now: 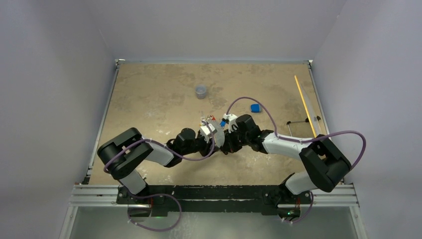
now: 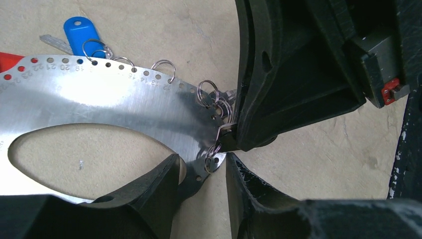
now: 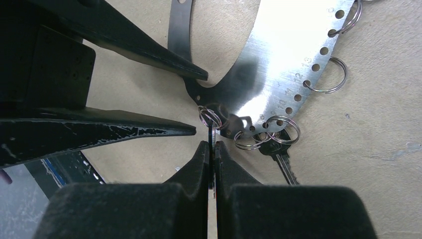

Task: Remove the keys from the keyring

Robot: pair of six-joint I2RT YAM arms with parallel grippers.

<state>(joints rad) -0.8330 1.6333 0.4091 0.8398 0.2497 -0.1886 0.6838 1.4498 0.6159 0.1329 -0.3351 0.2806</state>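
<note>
The keyring (image 2: 99,107) is a wide flat silver ring with numbered holes and several small split rings along its rim. It also shows in the right wrist view (image 3: 293,45) and in the top view (image 1: 208,131). A blue-headed key (image 2: 79,34) and a red tag (image 2: 7,60) hang at its far side, and a black-headed key (image 3: 278,152) hangs near its end. My left gripper (image 2: 203,160) is part open around the ring's narrow end. My right gripper (image 3: 212,145) is shut on a thin silver key seen edge-on, hung from a split ring (image 3: 209,117) at that end.
A small grey round cup (image 1: 201,91) stands at the back middle of the tan table (image 1: 149,94). A blue block (image 1: 255,107) lies to the right of the grippers. A yellow stick (image 1: 304,104) and a thin metal frame (image 1: 303,122) lie at the right edge.
</note>
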